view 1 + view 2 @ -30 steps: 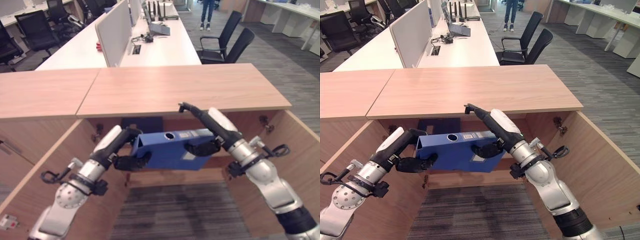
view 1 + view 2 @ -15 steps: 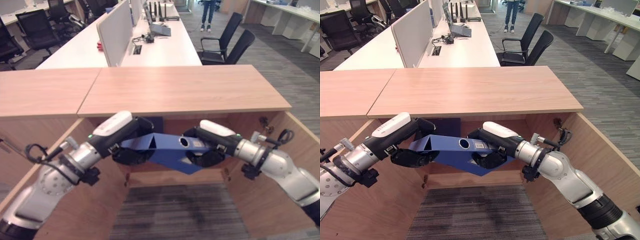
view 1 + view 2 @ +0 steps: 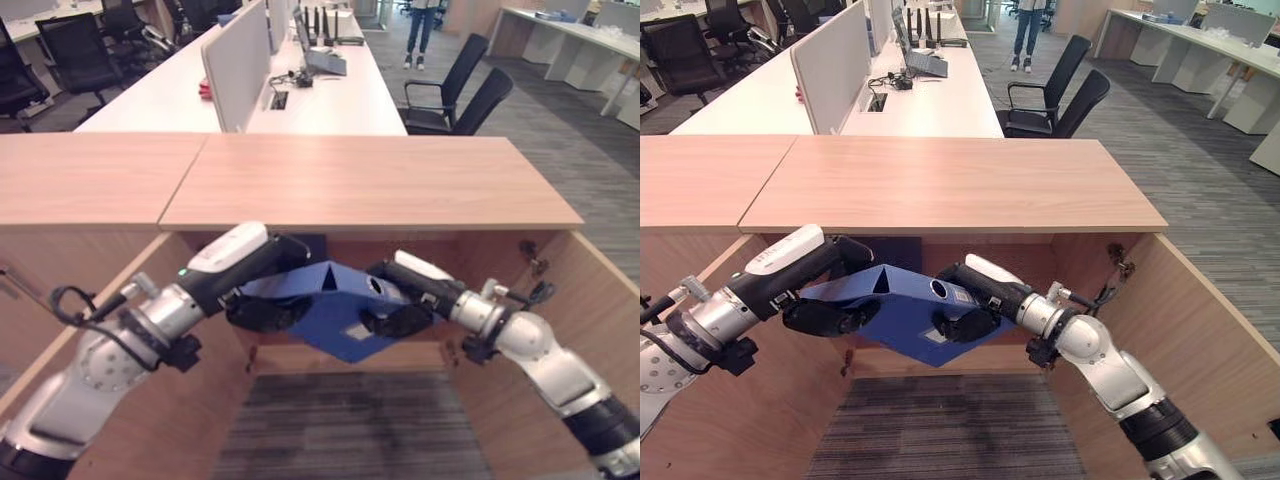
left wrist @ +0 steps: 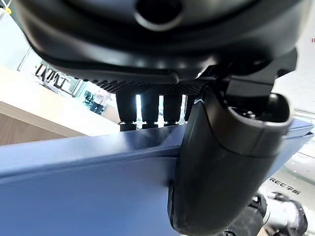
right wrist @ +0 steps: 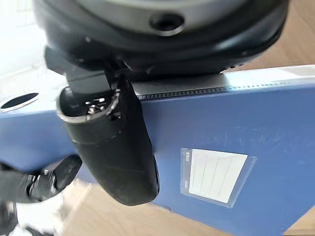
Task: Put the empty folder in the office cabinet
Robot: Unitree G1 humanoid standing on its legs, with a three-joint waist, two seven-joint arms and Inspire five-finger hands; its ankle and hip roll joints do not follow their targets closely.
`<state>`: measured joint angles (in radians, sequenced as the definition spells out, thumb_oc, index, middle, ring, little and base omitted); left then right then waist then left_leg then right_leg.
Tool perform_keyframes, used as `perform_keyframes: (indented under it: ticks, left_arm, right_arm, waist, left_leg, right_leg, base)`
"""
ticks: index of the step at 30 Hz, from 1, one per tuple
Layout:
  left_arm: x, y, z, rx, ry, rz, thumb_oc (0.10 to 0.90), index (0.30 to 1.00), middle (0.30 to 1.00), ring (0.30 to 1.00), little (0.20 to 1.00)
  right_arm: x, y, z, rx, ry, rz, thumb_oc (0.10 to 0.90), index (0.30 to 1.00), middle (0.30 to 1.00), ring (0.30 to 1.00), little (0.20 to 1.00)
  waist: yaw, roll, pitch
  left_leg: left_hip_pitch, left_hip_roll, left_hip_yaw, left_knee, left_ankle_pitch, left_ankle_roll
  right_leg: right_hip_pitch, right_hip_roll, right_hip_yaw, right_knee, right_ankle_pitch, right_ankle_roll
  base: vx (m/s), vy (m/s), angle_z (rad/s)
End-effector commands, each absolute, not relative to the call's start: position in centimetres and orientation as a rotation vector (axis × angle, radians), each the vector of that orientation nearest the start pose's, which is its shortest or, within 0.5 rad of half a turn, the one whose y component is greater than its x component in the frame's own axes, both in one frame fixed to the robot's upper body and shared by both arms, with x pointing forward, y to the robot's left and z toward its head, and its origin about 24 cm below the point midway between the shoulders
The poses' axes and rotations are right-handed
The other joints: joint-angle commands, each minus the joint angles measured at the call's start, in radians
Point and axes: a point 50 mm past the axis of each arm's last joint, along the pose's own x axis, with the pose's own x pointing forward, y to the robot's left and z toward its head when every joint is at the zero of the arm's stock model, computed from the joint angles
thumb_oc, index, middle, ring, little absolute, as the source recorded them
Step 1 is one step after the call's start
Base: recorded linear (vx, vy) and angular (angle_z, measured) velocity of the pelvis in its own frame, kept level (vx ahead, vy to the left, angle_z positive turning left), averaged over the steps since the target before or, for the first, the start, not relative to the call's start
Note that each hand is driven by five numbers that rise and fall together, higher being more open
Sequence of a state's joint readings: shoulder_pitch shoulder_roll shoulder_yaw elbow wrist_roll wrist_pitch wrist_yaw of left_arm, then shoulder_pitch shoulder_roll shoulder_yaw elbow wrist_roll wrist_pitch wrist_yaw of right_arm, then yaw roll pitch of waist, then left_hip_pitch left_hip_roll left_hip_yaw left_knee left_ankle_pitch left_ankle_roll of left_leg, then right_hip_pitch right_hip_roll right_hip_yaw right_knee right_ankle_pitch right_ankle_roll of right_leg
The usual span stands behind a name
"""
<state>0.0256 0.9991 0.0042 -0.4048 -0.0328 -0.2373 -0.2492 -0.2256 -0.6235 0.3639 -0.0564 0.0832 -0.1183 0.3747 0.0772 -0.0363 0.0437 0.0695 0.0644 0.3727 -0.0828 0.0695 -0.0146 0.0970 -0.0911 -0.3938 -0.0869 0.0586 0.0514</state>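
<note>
One blue folder (image 3: 335, 315) (tilted) pinched by two robot hands, left robot hand (image 3: 262, 312) and right robot hand (image 3: 397, 320).

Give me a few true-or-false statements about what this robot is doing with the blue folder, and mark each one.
1. Both hands hold the blue folder. True: the left hand and the right hand each grip an end.
2. The folder lies flat on the wooden cabinet top. False: it is held below the top, at the open cabinet front.
3. The folder hangs level. False: it is tilted, one corner pointing down.
4. Black office chairs stand behind the cabinet. True.
</note>
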Motion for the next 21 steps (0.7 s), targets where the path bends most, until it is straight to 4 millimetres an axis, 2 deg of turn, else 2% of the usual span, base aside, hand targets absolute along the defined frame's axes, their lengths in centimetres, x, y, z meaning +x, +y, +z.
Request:
perform_keyframes:
  ticks: [1,2,5,6,7,10,11,13,14,15,17,19,21]
  left_arm:
    - [19.8,16.6,26.5,0.802,-1.062,-0.556,0.400,0.300,0.300,0.300,0.300]
    - [19.8,16.6,26.5,0.802,-1.061,-0.558,0.400,0.300,0.300,0.300,0.300]
    - [20.1,16.6,26.0,0.772,-1.011,-0.591,0.400,0.300,0.300,0.300,0.300]
    - [20.4,16.8,25.6,0.753,-0.959,-0.615,0.579,0.568,0.568,0.568,0.568]
    - [20.4,16.8,25.6,0.752,-0.958,-0.618,0.800,0.900,0.900,0.900,0.900]
    - [21.2,17.7,23.4,0.716,-0.788,-0.657,0.800,0.900,0.900,0.900,0.900]
    - [21.1,17.8,23.3,0.716,-0.785,-0.657,0.800,0.900,0.900,0.900,0.900]
    - [21.7,18.9,21.1,0.665,-0.650,-0.634,0.800,0.900,0.900,0.900,0.900]
    - [21.7,18.9,21.1,0.664,-0.649,-0.633,0.800,0.900,0.900,0.900,0.900]
    - [22.1,20.0,19.3,0.639,-0.553,-0.587,0.800,0.900,0.900,0.900,0.900]
    - [22.1,20.5,18.5,0.632,-0.512,-0.564,0.800,0.900,0.900,0.900,0.900]
    - [22.2,21.8,16.2,0.586,-0.399,-0.507,0.800,0.900,0.900,0.900,0.900]
    - [21.9,22.7,14.8,0.564,-0.317,-0.486,0.800,0.900,0.900,0.900,0.900]
  right_arm:
    - [25.7,-10.8,9.3,-0.437,-0.213,0.897,0.400,0.300,0.300,0.300,0.300]
    - [25.7,-10.8,9.3,-0.435,-0.213,0.897,0.400,0.300,0.300,0.300,0.300]
    - [25.7,-10.7,7.6,-0.282,-0.122,0.868,0.400,0.300,0.300,0.300,0.300]
    - [25.5,-10.8,6.9,-0.212,-0.081,0.863,0.400,0.300,0.300,0.300,0.300]
    - [25.5,-10.8,6.9,-0.209,-0.081,0.863,0.400,0.300,0.300,0.300,0.300]
    - [25.1,-11.5,5.6,-0.098,0.001,0.831,0.400,0.300,0.300,0.300,0.300]
    - [25.1,-11.5,5.6,-0.096,0.003,0.833,0.400,0.300,0.300,0.300,0.300]
    - [24.9,-12.0,4.6,-0.019,0.055,0.800,0.400,0.300,0.300,0.300,0.300]
    - [24.8,-12.0,4.6,-0.018,0.057,0.801,0.400,0.300,0.300,0.300,0.300]
    - [24.6,-12.2,3.8,0.064,0.097,0.780,0.400,0.300,0.300,0.300,0.300]
    - [24.4,-12.4,3.4,0.093,0.123,0.766,0.400,0.300,0.300,0.300,0.300]
    - [23.9,-12.8,2.2,0.179,0.182,0.723,0.400,0.300,0.300,0.300,0.300]
    - [23.5,-13.3,1.2,0.219,0.225,0.688,0.400,0.300,0.300,0.300,0.300]
  waist:
    - [-0.007,-0.001,-0.096]
    - [-0.007,-0.002,-0.097]
    - [-0.007,0.000,-0.095]
    - [-0.007,-0.001,-0.095]
    - [-0.007,-0.001,-0.095]
    - [-0.004,-0.003,-0.092]
    - [-0.006,-0.003,-0.094]
    - [-0.002,-0.005,-0.091]
    - [-0.003,-0.005,-0.092]
    - [-0.002,-0.007,-0.090]
    - [-0.002,-0.007,-0.091]
    - [0.002,-0.010,-0.086]
    - [0.003,-0.010,-0.083]
  left_leg:
    - [-0.024,-0.007,-0.058,-0.004,-0.044,-0.060]
    - [-0.024,-0.008,-0.058,-0.004,-0.045,-0.060]
    - [-0.024,-0.009,-0.055,-0.004,-0.045,-0.059]
    - [-0.023,-0.009,-0.054,-0.004,-0.045,-0.059]
    - [-0.023,-0.009,-0.054,-0.004,-0.045,-0.059]
    - [-0.024,-0.009,-0.050,-0.004,-0.044,-0.059]
    - [-0.024,-0.009,-0.050,-0.004,-0.044,-0.059]
    - [-0.024,-0.009,-0.049,-0.004,-0.044,-0.059]
    - [-0.024,-0.009,-0.048,-0.004,-0.044,-0.059]
    - [-0.024,-0.008,-0.047,-0.004,-0.043,-0.060]
    - [-0.024,-0.008,-0.047,-0.004,-0.043,-0.060]
    - [-0.025,-0.007,-0.047,-0.004,-0.042,-0.060]
    - [-0.026,-0.007,-0.048,-0.004,-0.041,-0.060]
  right_leg:
    - [0.011,-0.018,-0.041,0.000,-0.030,0.073]
    - [0.011,-0.018,-0.041,0.000,-0.030,0.073]
    - [0.011,-0.019,-0.042,0.000,-0.028,0.072]
    - [0.010,-0.020,-0.041,0.000,-0.027,0.072]
    - [0.010,-0.020,-0.041,0.000,-0.027,0.072]
    - [0.009,-0.020,-0.041,0.000,-0.024,0.072]
    - [0.009,-0.020,-0.041,0.000,-0.025,0.072]
    - [0.008,-0.020,-0.040,0.000,-0.023,0.071]
    - [0.008,-0.020,-0.040,0.000,-0.023,0.071]
    - [0.008,-0.020,-0.042,0.000,-0.023,0.070]
    - [0.008,-0.020,-0.043,0.000,-0.024,0.069]
    - [0.007,-0.019,-0.044,0.000,-0.025,0.067]
    - [0.007,-0.019,-0.045,0.000,-0.025,0.066]
  base:
    - [0.00,0.000,0.00]
    - [0.00,0.000,0.00]
    - [0.00,0.000,0.00]
    - [0.00,0.000,0.00]
    - [0.00,0.000,0.00]
    - [0.00,0.000,0.00]
    - [0.00,0.000,0.00]
    - [0.00,0.000,0.00]
    - [0.00,0.000,0.00]
    - [0.00,0.000,0.00]
    - [0.00,0.000,0.00]
    - [0.00,0.000,0.00]
    - [0.00,0.000,0.00]
